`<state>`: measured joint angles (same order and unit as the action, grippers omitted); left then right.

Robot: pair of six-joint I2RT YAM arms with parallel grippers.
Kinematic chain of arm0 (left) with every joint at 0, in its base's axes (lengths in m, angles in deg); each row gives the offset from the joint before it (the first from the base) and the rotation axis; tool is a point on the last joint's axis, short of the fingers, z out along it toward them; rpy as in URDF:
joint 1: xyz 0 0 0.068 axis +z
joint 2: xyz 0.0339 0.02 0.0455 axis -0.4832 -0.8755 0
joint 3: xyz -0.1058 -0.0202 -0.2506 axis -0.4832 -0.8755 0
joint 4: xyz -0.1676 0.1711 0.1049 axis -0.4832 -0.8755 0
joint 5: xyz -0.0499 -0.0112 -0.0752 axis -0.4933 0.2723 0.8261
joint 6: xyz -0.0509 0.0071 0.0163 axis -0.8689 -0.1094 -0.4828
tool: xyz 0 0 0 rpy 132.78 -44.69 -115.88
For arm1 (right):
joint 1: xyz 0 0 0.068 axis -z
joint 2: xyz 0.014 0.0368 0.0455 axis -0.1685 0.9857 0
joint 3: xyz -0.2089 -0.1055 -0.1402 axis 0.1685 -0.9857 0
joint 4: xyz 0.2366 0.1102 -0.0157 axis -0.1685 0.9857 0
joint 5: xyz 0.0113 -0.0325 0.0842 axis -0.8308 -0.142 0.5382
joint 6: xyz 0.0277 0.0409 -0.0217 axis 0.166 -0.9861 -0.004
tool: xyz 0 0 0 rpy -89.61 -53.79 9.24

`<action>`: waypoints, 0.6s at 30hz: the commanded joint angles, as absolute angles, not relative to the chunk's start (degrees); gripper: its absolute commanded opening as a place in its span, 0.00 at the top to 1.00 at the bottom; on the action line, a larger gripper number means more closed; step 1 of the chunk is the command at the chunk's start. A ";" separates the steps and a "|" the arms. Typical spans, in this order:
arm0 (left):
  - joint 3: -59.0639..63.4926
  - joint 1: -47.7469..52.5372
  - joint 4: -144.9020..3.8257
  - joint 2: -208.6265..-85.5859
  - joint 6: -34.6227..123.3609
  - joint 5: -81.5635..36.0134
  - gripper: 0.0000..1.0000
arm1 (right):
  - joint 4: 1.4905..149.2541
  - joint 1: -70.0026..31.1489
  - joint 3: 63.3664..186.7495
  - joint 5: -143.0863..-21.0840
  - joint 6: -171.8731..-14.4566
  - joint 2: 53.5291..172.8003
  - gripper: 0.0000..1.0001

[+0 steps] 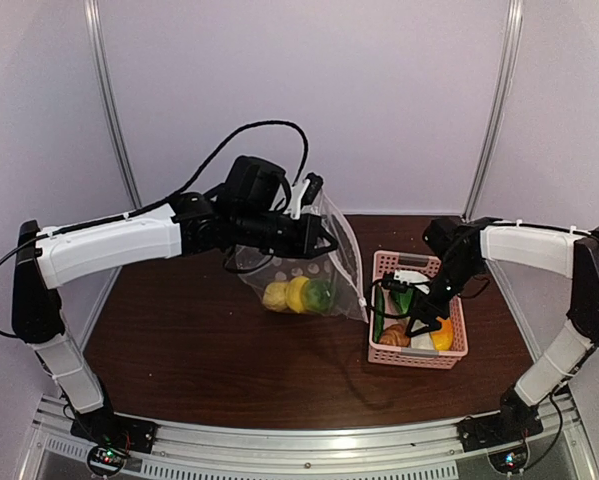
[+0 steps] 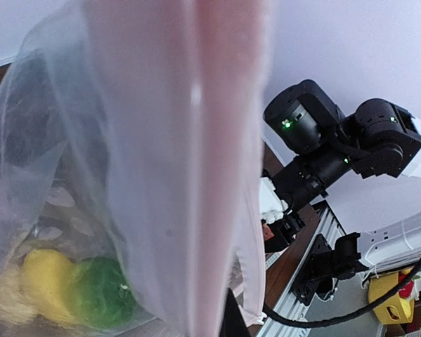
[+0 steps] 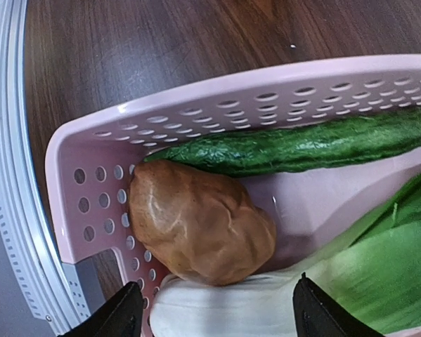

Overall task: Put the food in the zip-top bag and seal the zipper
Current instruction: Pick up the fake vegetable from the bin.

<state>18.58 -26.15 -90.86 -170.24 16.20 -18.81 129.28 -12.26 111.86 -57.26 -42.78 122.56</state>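
Hanging from the left gripper (image 1: pixel 317 238), clamped on its mouth edge, the zip-top bag (image 1: pixel 346 262) sagged over the counter's (image 1: pixel 199 340) middle, lemons (image 1: pixel 282 295) inside. Near the right edge, the right gripper (image 1: pixel 425 316) hovered spread wide over the pink basket (image 1: pixel 459 352), bread (image 3: pixel 199 225) and bok choy (image 3: pixel 379 274) directly beneath.

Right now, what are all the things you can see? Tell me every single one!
bag: one, clear, held up by the left claw
lemons: two, yellow, inside the bag
green food: one, green, in the bag beside the lemons
basket: one, pink, on the table
bread: one, brown, basket corner
cucumber: one, dark green, along the basket wall
bok choy: one, green-white, in the basket
orange piece: one, orange-yellow, in the basket
table: one, dark brown
left claw: black, shut on the bag
right claw: black, open, in the basket
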 commanded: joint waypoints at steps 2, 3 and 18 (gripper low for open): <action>17.89 -25.60 -90.66 -167.99 16.53 -20.26 1.00 | 125.40 -15.07 110.94 -59.64 -39.66 124.79 0.24; 17.85 -25.60 -90.67 -167.97 16.49 -20.31 1.00 | 125.20 -15.38 111.07 -59.93 -39.46 125.73 0.23; 17.41 -25.50 -90.80 -167.98 16.19 -20.67 1.00 | 124.15 -16.67 111.37 -57.96 -38.79 129.47 0.42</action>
